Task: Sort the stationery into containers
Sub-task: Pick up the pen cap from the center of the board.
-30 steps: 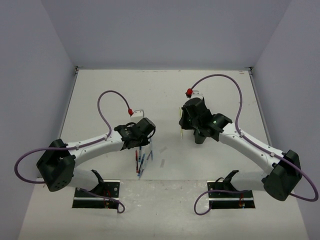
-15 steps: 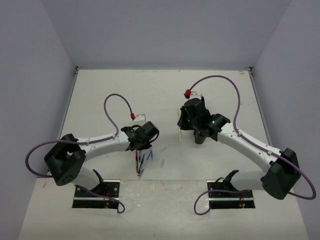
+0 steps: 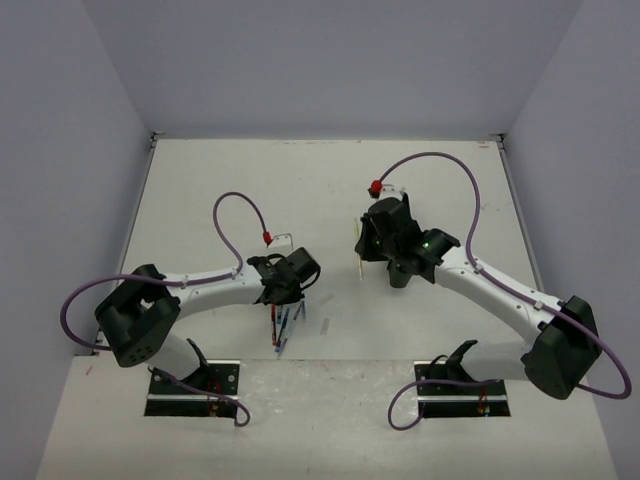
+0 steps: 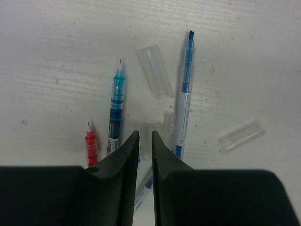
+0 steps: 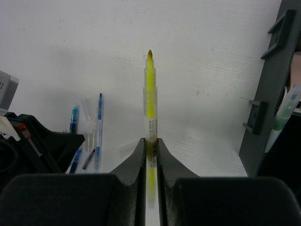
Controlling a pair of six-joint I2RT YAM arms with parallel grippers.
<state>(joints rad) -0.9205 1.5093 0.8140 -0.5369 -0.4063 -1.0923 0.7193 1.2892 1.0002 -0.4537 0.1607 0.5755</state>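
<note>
Several pens lie on the white table below my left gripper: a teal pen, a red pen, a blue-and-white pen, and another blue-and-white pen under the jaws. The jaws stand almost together, with the end of a clear cap between their tips. In the top view this gripper hangs over the pen pile. My right gripper is shut on a yellow highlighter that points away from it. The black tray stands to its right.
Two more loose clear caps lie among the pens. A pale green pen rests in the tray. The left arm's black gripper shows at the left of the right wrist view. Grey walls enclose the table.
My left gripper has shifted a little right and nearer over the pen pile, and its jaws have narrowed. The right gripper still holds the yellow highlighter in about the same place.
</note>
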